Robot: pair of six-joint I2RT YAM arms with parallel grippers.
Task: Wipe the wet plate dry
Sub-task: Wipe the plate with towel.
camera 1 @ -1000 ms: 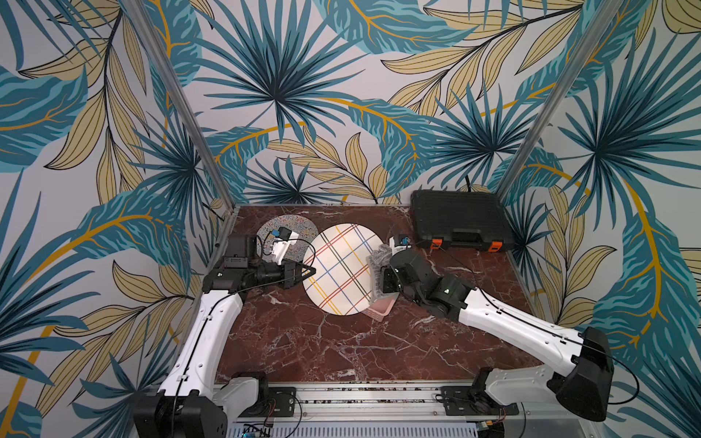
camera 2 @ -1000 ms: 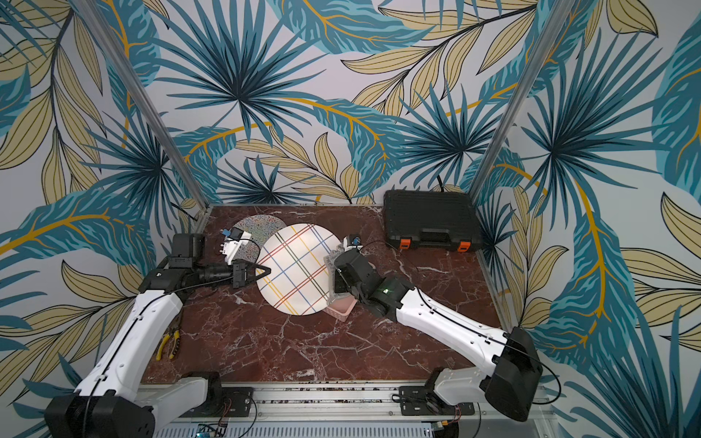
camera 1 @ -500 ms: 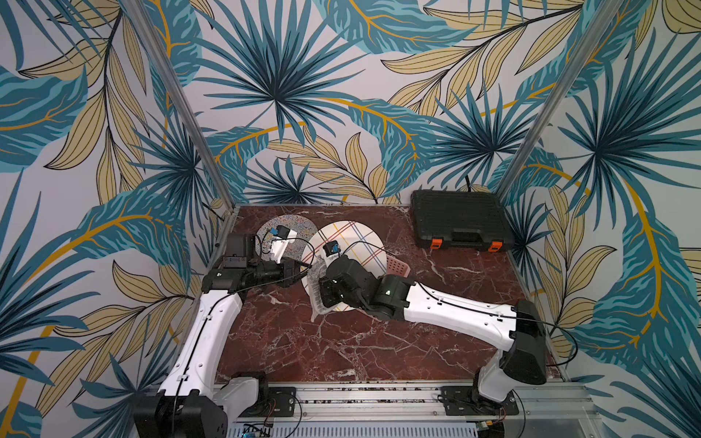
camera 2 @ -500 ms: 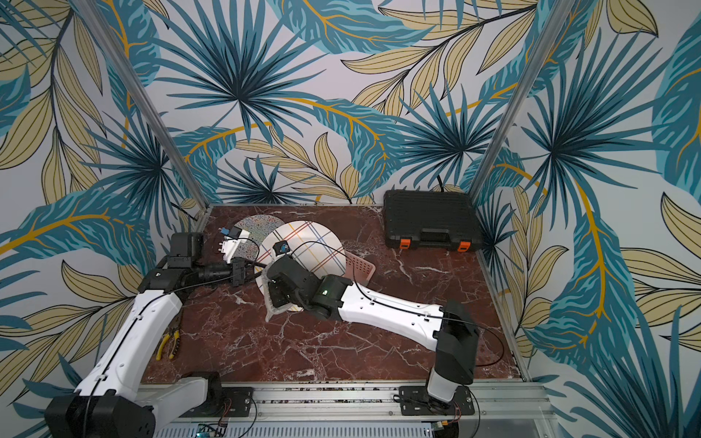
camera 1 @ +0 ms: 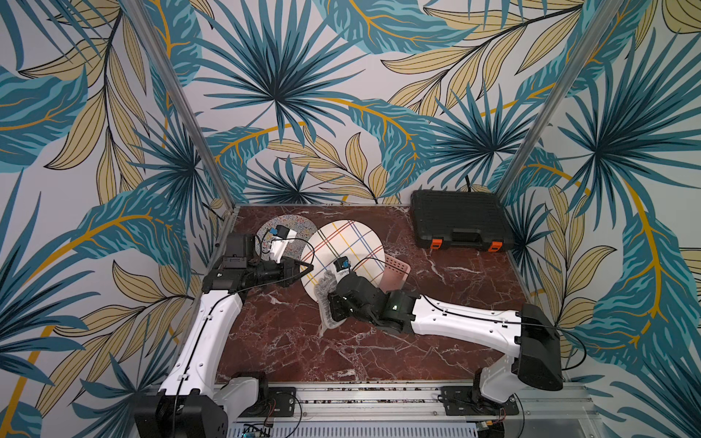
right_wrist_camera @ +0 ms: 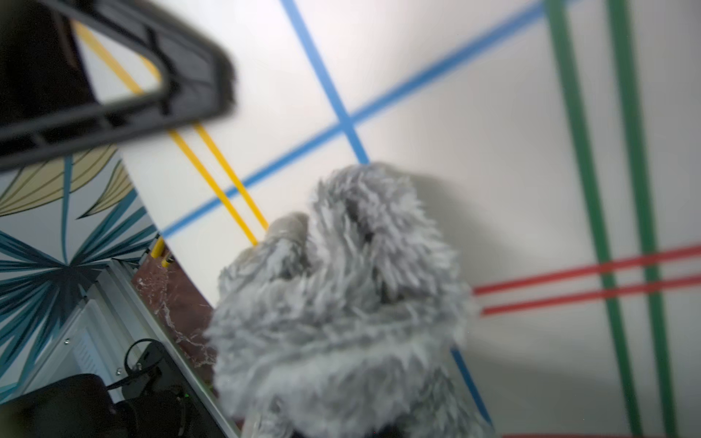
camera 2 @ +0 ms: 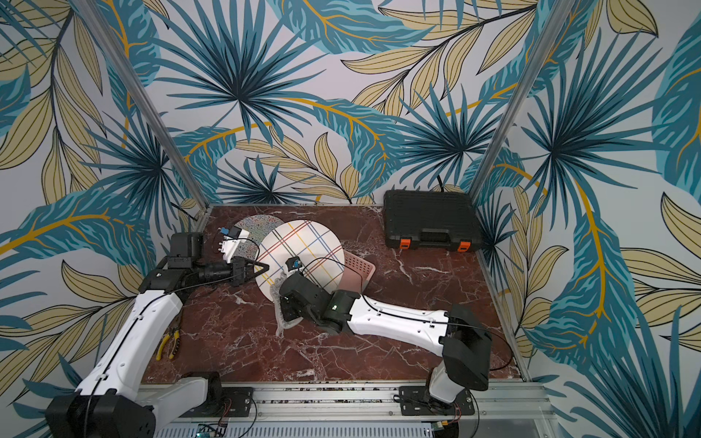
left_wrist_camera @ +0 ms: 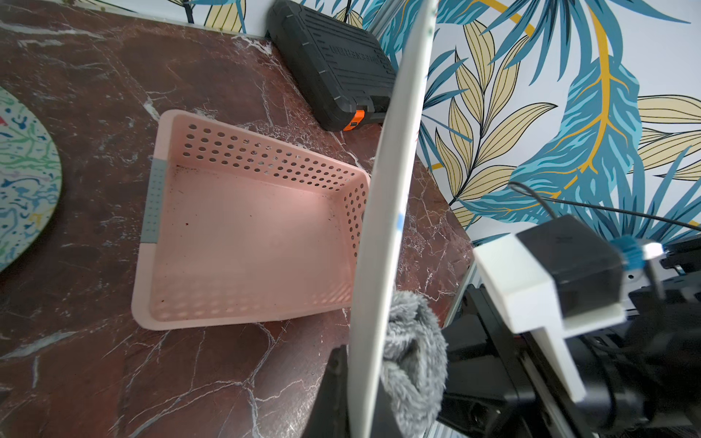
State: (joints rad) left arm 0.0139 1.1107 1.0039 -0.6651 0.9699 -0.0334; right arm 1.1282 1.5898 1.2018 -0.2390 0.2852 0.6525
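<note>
There were two round flat pieces on the red-brown marble tabletop (camera 1: 303, 341): a white round plate (camera 1: 345, 250) crossed by thin red, blue, green and yellow lines, near the middle of both top views, and a speckled multicoloured disc (camera 1: 299, 227) lying flat just up and left of it, which may have been a second plate or a mat. The white round plate was lifted and tilted, seen edge-on in the left wrist view (left_wrist_camera: 394, 189). One left gripper (camera 1: 307, 268) was clamped on its left rim, and one right gripper (camera 1: 332, 299) was closed around a single grey fluffy cloth (camera 1: 325, 288), its fingertips buried in the pile. The cloth pressed against the plate's upper face, and its shaggy fibres filled the lower middle of the right wrist view (right_wrist_camera: 341, 303). One pink perforated plastic basket (left_wrist_camera: 151, 227), rectangular with rounded corners and a grey strip on one rim, sat empty just right of the plate and was partly hidden behind it in the top views. One black ribbed plastic case (camera 1: 459, 220) with two orange latches lay shut at centre right. One pair of yellow-handled pliers (camera 2: 168, 343) lay at lower left in a top view.
</note>
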